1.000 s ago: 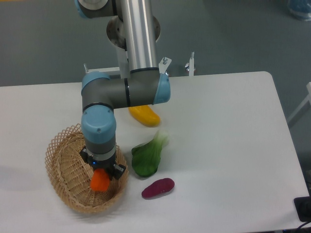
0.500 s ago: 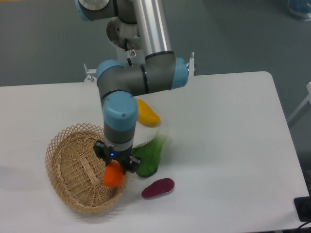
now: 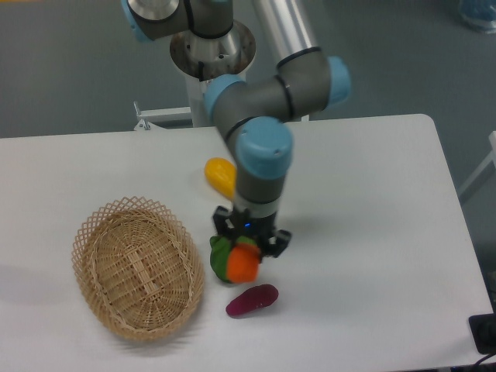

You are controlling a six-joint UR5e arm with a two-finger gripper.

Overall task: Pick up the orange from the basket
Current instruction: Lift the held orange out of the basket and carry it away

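The orange [image 3: 244,264] hangs in the tool [image 3: 249,249], right of the basket [image 3: 138,267].

Bright orange orange [image 3: 243,265], light-tan woven wicker basket [image 3: 138,268] with lattice rim, white table [image 3: 364,225], purple eggplant [image 3: 252,300], yellow mango [image 3: 221,176].

A white table [image 3: 372,232] holds a yellow mango-like fruit [image 3: 221,176] up-left of the gripper, a green leafy vegetable [image 3: 219,256] at its left, and a purple eggplant-like piece [image 3: 252,300] just below it.
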